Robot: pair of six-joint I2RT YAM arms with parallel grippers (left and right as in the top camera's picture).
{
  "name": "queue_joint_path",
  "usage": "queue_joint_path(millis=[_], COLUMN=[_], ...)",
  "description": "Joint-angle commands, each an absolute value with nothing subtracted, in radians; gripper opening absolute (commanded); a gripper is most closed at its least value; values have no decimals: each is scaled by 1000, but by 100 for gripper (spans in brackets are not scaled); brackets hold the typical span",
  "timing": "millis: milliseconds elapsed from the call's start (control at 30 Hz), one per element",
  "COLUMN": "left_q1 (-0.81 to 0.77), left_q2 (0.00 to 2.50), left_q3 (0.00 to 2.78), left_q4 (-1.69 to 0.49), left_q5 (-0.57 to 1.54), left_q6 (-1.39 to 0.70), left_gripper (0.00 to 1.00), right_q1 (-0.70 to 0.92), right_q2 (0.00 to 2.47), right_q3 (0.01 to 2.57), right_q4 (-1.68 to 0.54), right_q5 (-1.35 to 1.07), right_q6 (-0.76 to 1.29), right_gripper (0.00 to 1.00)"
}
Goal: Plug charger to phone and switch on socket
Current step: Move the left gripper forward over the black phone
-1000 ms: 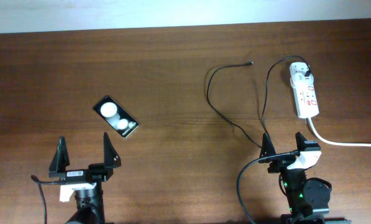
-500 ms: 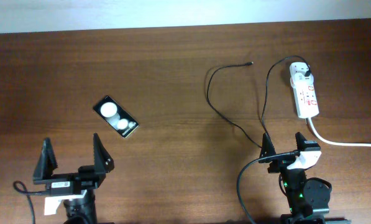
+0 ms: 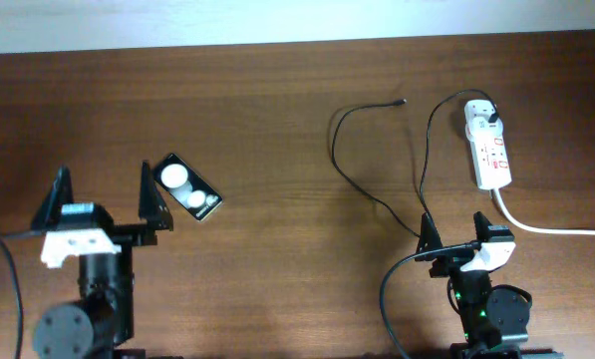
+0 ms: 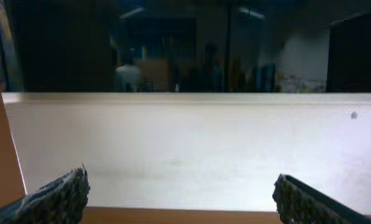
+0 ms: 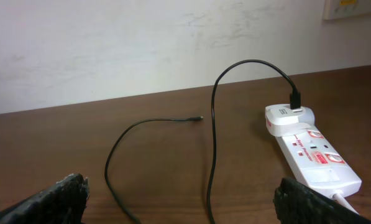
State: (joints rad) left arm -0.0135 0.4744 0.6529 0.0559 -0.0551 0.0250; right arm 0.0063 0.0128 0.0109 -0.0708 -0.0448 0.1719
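Hovering with both finger pairs spread wide and empty: the phone [image 3: 185, 186] just right of my left gripper [image 3: 105, 189], the charger [image 5: 212, 137] and the socket [image 5: 312, 152] ahead of my right gripper [image 5: 179, 190]

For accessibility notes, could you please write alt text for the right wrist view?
A white power strip lies on a brown wooden table, a white plug head in its far end; its thin black cable loops left to a loose tip. Open dark fingers frame the bottom.
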Motion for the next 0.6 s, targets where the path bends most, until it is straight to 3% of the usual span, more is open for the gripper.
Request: queue_joint_path(millis=[0,567], left_q1=[-7,-7], left_q2=[544,948], left_q3=[767,1106], left_q4=[-51,-548], left_q5=[-48,28], left_q6=[38,-56], left_gripper=[99,99], right_q1=[0,0], right_q2=[4,4], right_q3=[6,6], right_q4=[-75,-75], right_q5=[-40,-40], right_q6=[161,161], right_gripper=[99,99])
